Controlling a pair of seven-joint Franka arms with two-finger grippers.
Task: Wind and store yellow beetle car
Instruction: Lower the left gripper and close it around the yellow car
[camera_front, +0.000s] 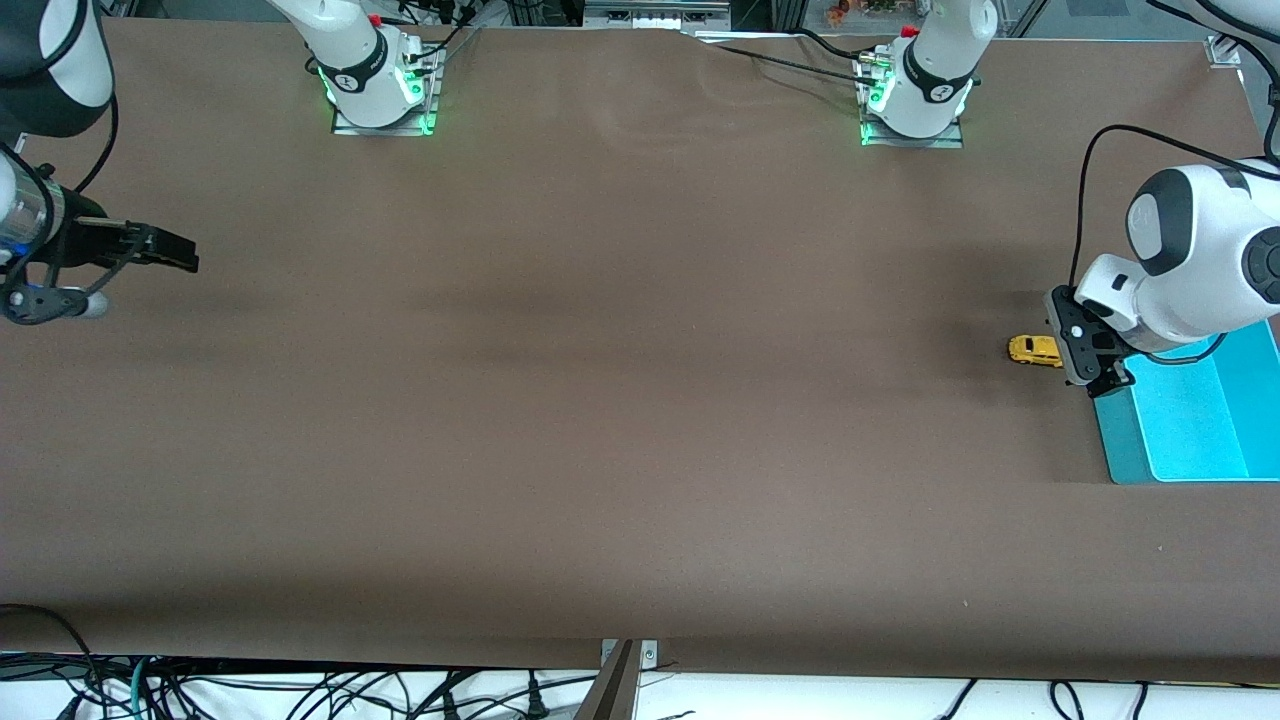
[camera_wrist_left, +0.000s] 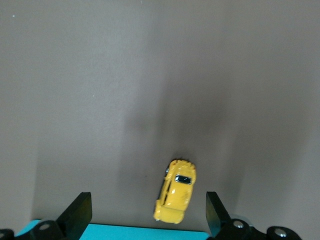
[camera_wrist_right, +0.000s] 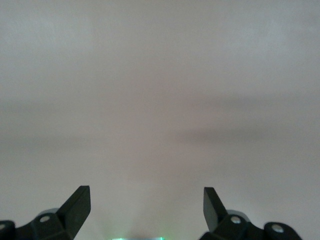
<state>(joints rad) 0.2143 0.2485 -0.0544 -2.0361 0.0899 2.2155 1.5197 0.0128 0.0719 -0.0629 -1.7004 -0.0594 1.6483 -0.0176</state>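
The yellow beetle car (camera_front: 1034, 350) stands on the brown table beside the cyan bin (camera_front: 1190, 420), at the left arm's end of the table. In the left wrist view the car (camera_wrist_left: 176, 191) lies between my open fingers, nearer one of them, with the bin's edge (camera_wrist_left: 120, 232) just below it. My left gripper (camera_front: 1085, 355) is open, well above the table between car and bin, and holds nothing. My right gripper (camera_front: 165, 252) is open and empty, waiting at the right arm's end of the table; its wrist view shows only bare table between its fingertips (camera_wrist_right: 77, 202).
The two arm bases (camera_front: 380, 80) (camera_front: 915, 95) stand along the table's farthest edge. Cables hang at the edge nearest the front camera. The brown table cover (camera_front: 600, 400) spreads wide between the arms.
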